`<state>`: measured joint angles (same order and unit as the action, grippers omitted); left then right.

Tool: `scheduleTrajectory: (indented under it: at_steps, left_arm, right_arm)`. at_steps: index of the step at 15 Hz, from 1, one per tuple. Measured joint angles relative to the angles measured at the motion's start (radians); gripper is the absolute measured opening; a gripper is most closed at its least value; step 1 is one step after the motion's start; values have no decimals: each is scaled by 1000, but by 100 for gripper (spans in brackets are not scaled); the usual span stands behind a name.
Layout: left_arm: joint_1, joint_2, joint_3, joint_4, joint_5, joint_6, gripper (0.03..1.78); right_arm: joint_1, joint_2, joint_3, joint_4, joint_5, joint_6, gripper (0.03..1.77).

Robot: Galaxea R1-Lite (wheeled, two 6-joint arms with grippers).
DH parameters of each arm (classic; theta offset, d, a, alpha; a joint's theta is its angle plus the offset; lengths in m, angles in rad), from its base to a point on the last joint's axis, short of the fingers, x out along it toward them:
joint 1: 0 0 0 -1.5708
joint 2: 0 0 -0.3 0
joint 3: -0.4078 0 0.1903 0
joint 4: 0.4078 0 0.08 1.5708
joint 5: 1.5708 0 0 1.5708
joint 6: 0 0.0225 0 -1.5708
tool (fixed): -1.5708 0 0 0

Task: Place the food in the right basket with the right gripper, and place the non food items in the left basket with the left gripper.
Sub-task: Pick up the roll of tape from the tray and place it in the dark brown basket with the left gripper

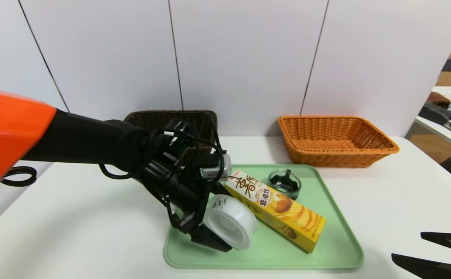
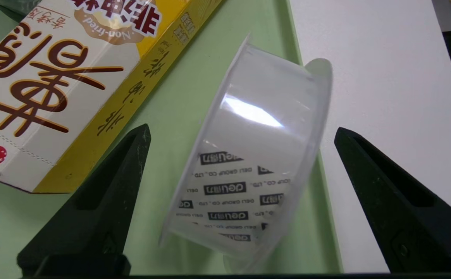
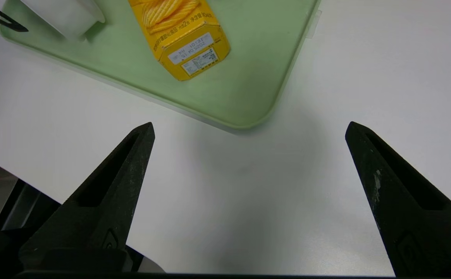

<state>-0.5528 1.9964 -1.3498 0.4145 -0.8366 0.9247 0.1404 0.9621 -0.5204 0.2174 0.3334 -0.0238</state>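
A white roll of clear tape (image 1: 231, 221) stands tilted on its edge at the near left of the green tray (image 1: 326, 240). My left gripper (image 1: 225, 219) is open and straddles the tape roll (image 2: 248, 166), with a gap on each side and neither finger touching it. The yellow snack box (image 1: 276, 207) lies diagonally on the tray beside the roll. A small glass dish (image 1: 284, 183) sits behind the box. The dark brown left basket (image 1: 194, 120) is partly hidden by my left arm. The orange right basket (image 1: 334, 139) stands at the back right, empty. My right gripper (image 1: 407, 245) hovers open over bare table near the tray's near right corner.
A black cable loop hangs from my left arm. A second table with clutter (image 1: 450, 116) stands off to the right. White wall panels rise directly behind both baskets.
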Motion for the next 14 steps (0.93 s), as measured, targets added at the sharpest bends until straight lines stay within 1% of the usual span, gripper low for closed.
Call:
scheduleTrajectory:
  at_steps: [4, 14]
  left_arm:
    - [-18, 34, 29, -83, -24, 2, 169]
    - [-21, 45, 36, -92, -35, -4, 169]
  right_arm:
    - [-1, -1, 2, -1, 0, 0, 170]
    - [-1, -2, 6, -1, 0, -1, 170]
